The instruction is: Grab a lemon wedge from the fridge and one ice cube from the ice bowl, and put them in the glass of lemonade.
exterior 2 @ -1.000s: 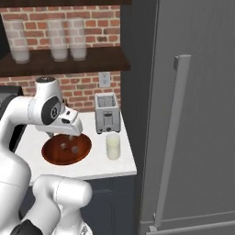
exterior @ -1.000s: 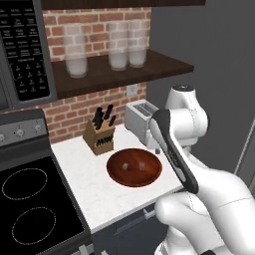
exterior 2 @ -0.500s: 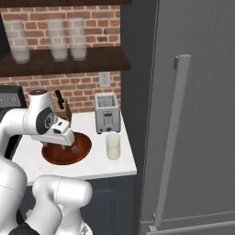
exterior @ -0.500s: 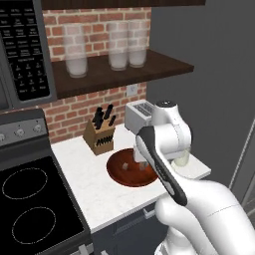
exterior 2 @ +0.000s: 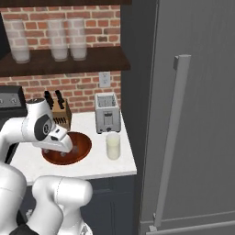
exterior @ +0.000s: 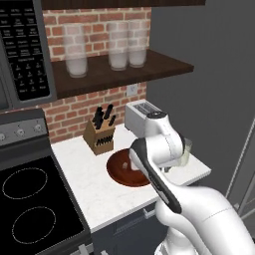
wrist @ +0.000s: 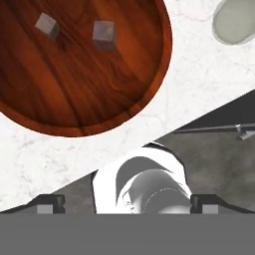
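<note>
The ice bowl [wrist: 74, 89], a wide reddish-brown wooden dish, lies on the white counter with two ice cubes [wrist: 103, 34] [wrist: 46, 24] in it. My gripper [wrist: 128, 205] is open, its tips wide apart and nothing between them. It hangs in front of the ice bowl [exterior 2: 81, 143], pointing down, a little short of the cubes. The glass of lemonade [exterior 2: 113, 146] stands just right of the bowl, in front of the toaster. My arm partly covers the bowl [exterior: 117, 172] and the glass [exterior: 186, 153]. The fridge [exterior 2: 202, 114] is closed; the lemon wedge is out of view.
A silver toaster [exterior 2: 107, 112] and a knife block [exterior: 99, 135] stand against the brick wall behind the bowl. Frosted jars [exterior: 119, 47] sit on a dark shelf above. A black stove [exterior: 30, 209] lies left of the counter. The fridge's long bar handle [exterior 2: 172, 137] is at the right.
My arm has swung down from near the toaster toward the front of the counter, bringing the hand to the near side of the bowl. The jaws stayed open.
</note>
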Tool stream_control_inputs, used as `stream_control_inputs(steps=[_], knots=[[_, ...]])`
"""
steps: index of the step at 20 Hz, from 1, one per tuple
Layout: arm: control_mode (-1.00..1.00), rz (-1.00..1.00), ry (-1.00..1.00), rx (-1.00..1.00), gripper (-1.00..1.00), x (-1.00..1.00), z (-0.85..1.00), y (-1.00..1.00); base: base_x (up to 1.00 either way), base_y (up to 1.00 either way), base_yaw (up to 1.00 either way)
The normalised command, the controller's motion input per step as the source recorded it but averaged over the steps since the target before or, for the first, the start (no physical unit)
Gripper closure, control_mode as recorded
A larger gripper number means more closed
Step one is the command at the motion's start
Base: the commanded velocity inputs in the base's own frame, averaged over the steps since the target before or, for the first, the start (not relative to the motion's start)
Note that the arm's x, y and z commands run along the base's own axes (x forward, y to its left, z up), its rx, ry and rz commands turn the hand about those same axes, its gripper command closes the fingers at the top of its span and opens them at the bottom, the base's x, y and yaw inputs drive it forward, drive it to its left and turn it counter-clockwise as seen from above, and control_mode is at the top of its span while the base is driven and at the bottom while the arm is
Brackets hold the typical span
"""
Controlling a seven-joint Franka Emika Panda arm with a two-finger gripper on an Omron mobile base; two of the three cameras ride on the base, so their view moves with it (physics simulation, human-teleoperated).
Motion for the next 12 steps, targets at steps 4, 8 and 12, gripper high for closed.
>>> stream_control_inputs(steps=[4, 8, 12], knots=[[-1.00, -0.01, 0.04, -0.03, -1.00, 0.00, -0.20, -0.14, 0.00, 0.00, 0.00], [-1.00, -0.05, 0.10, -0.05, -1.00, 0.01, -0.28, -0.05, 0.00, 0.00, 0.00], [-1.00, -0.09, 0.07, -0.04, -1.00, 0.00, -0.31, -0.10, 0.00, 0.00, 0.00]])
